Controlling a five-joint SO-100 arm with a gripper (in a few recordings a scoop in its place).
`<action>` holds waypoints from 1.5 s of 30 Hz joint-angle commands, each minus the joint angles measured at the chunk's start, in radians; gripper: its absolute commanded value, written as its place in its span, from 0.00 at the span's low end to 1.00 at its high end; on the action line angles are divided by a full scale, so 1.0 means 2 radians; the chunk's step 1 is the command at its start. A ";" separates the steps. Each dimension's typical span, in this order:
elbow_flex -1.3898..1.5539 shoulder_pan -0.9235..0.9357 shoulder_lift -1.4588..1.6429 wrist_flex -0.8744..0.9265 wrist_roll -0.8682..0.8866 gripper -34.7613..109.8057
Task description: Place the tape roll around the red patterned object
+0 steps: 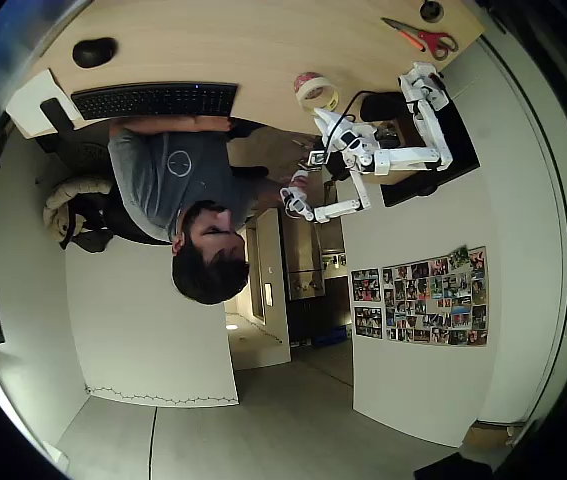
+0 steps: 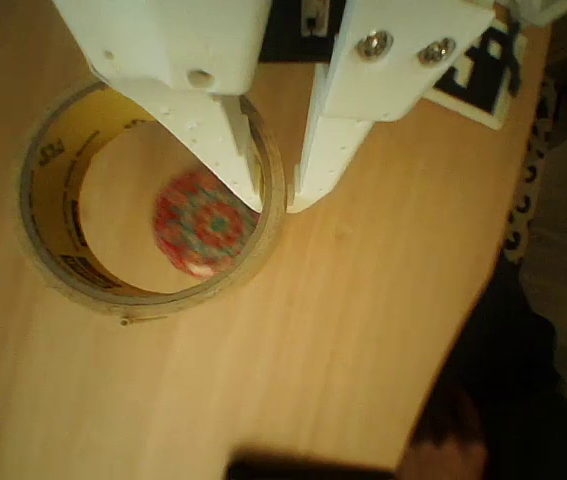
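In my wrist view the tape roll (image 2: 153, 195) is held above the wooden table (image 2: 343, 330), the red patterned object (image 2: 206, 222) showing below through its hole. My gripper (image 2: 275, 200) straddles the roll's right wall, clenched on it.

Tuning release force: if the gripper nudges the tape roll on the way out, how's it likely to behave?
The tape roll is still held in the air; once set down flat on its face, it should slide, not roll. It looks like a thin hollow ring, probably light. The red patterned object sits on the table below, so once the roll is down around it, a nudge may drag it along.
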 commanded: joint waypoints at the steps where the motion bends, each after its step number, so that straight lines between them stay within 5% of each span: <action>1: -0.051 -0.020 -0.031 0.002 0.005 0.24; 16: -0.047 -0.021 -0.056 0.017 0.024 0.40; 22: -0.091 -0.014 -0.016 0.135 0.014 0.48; 28: -0.110 0.003 0.061 0.242 -0.015 0.49; 45: 0.051 0.025 0.245 0.248 -0.046 0.49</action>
